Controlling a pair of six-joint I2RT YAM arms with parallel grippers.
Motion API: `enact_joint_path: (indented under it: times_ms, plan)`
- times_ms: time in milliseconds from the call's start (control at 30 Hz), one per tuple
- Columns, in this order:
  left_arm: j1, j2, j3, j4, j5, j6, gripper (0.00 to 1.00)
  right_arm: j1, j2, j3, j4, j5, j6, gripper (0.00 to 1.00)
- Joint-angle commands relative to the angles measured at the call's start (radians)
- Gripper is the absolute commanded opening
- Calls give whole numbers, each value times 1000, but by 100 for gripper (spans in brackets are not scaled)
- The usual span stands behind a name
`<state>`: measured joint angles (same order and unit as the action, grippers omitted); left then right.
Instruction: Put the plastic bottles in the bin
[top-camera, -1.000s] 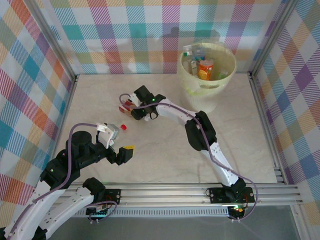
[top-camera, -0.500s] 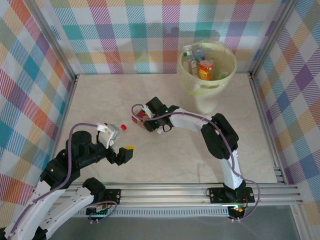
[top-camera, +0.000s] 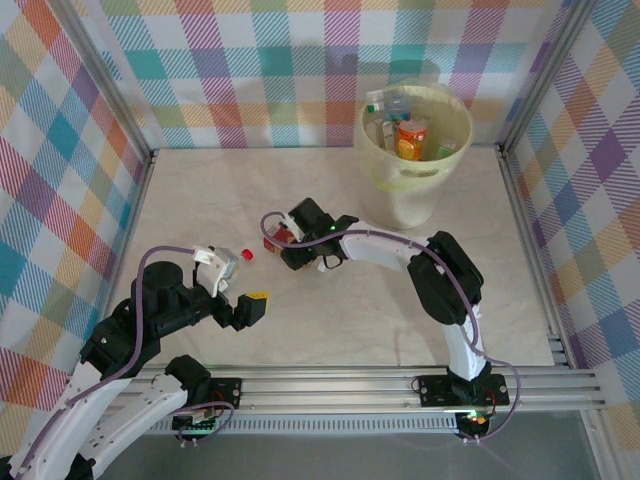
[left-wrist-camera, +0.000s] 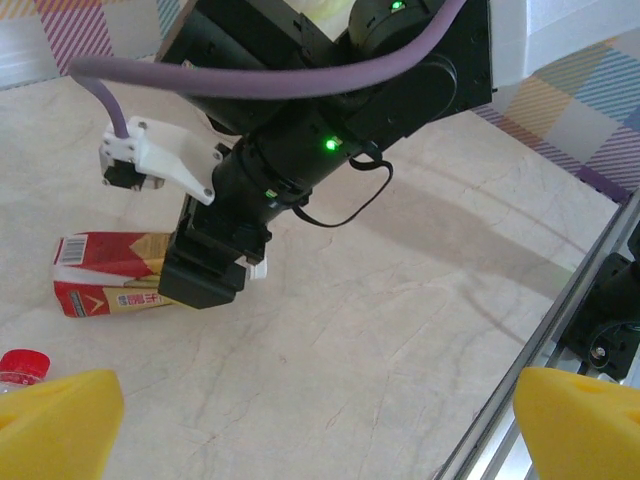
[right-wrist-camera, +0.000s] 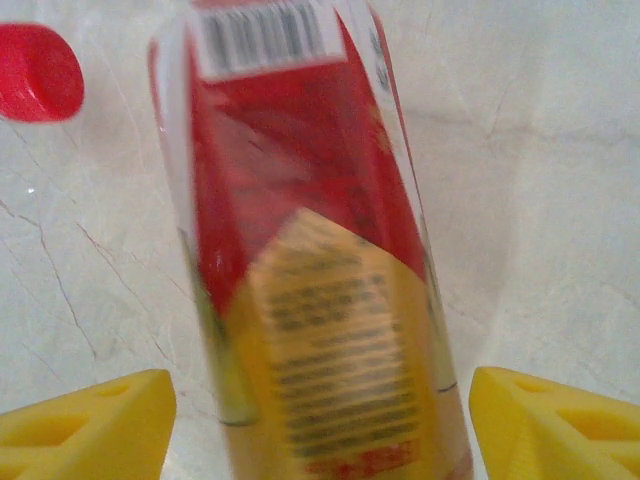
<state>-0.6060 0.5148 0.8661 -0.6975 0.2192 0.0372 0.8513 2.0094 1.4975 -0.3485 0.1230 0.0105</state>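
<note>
From the top external view, we saw the job well advanced but unfinished: the bin (top-camera: 402, 190) stood at the far right of the table (top-camera: 330, 320) with several bottles (top-camera: 411, 138) upright inside it, while two lay out on the marbled surface. One was the red-labelled bottle (top-camera: 277, 236), well apart from the bin toward mid-table, with the right gripper (top-camera: 284, 241) down over it; the other was a clear bottle (top-camera: 228, 264) with a red cap (top-camera: 247, 254), just beside the left gripper (top-camera: 254, 304). We judged that both needed lifting and carrying over the rim. In the left wrist view, the left gripper (left-wrist-camera: 320, 425) had its yellow fingertips (left-wrist-camera: 55, 415) spread wide with nothing between them, the red cap (left-wrist-camera: 20, 362) lying just off one tip; beyond, the right gripper (left-wrist-camera: 205, 285) sat close on the red-labelled bottle (left-wrist-camera: 105, 285), which lay on its side, flattened and boxy, red above a yellow band. In the right wrist view, the right gripper (right-wrist-camera: 320, 420) straddled the red-labelled bottle (right-wrist-camera: 310, 230), fingertips (right-wrist-camera: 85, 420) parted and standing a little clear of its sides, so unclenched rather than pinching. The label looked glossy and creased, with a barcode at the far end and fine print on yellow nearer us; the red cap (right-wrist-camera: 35, 72) sat beside it.
</note>
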Motion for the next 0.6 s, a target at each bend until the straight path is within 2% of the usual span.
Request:
enact_joint_path:
  times_ms: [0,367,567]
  plan:
    - [9,-11,2,24,6,-12,100,0,19,66,-26,-11,-25,80]
    - [9,-12,3,25,8,-13,100,-4,164,293,-254,-21,-158,96]
    - [9,-9,2,23,6,-12,100,-5,211,345,-297,-51,-169,95]
